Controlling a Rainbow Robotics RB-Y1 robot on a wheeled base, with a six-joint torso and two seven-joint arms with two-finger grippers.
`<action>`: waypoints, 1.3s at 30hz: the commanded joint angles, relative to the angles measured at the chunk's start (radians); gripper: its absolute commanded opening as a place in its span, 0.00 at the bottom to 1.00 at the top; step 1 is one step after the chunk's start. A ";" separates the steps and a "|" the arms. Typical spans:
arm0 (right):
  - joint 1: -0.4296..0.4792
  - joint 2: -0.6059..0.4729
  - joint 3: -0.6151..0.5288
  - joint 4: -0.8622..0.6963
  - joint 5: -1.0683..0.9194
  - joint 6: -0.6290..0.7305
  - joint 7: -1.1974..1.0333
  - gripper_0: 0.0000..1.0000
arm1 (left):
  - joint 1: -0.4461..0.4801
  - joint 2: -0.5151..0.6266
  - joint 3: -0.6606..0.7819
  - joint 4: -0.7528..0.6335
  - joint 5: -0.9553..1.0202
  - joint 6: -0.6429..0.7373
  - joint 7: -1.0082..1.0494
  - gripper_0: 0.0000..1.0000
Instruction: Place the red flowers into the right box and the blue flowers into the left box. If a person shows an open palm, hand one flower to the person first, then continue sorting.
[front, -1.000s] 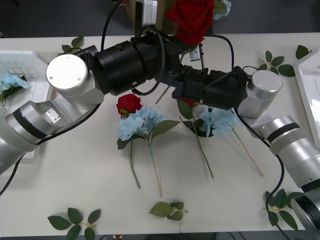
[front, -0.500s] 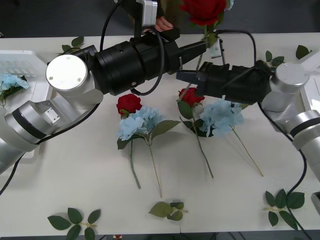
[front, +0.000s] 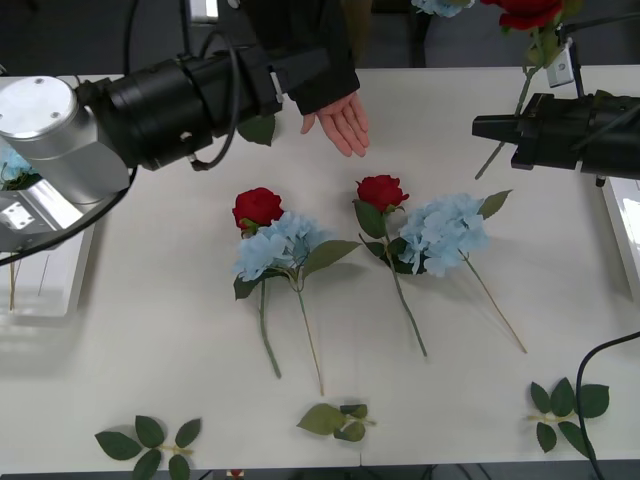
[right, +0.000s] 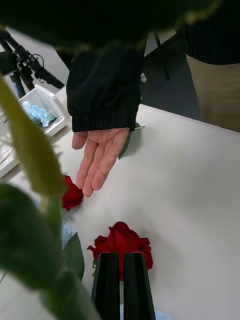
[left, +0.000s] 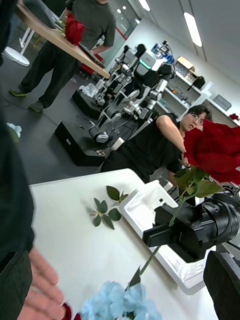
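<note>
A person's open palm reaches over the table's far side, also seen as the hand. My right gripper is to its right, shut on the stem of a red rose held high; the left wrist view shows that rose and gripper. The left arm reaches in from the left edge to beside the person's sleeve, its gripper open. Two red roses and two blue flowers lie mid-table. The left box holds a blue flower. The right box is at the right edge.
Loose green leaf sprigs lie along the near edge of the table. Bare tabletop stretches between the left box and the flowers. People and other robots stand in the room behind.
The two arms have drawn apart: the left one pulled back to the left, the right one swung right with its rose. The person's open palm now shows between them.
</note>
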 joint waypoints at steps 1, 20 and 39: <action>-0.047 -0.006 0.020 -0.034 0.008 -0.023 -0.021 0.00 | 0.045 0.161 0.031 -0.032 0.031 0.101 -0.033 1.00; -0.128 0.267 0.267 -0.599 0.738 -0.308 -0.902 0.00 | 0.043 0.187 0.467 0.338 -0.937 1.281 0.688 1.00; -0.147 0.314 0.721 -0.791 1.493 -0.442 -1.588 0.00 | 0.028 -0.024 0.473 0.112 -1.454 1.493 1.544 1.00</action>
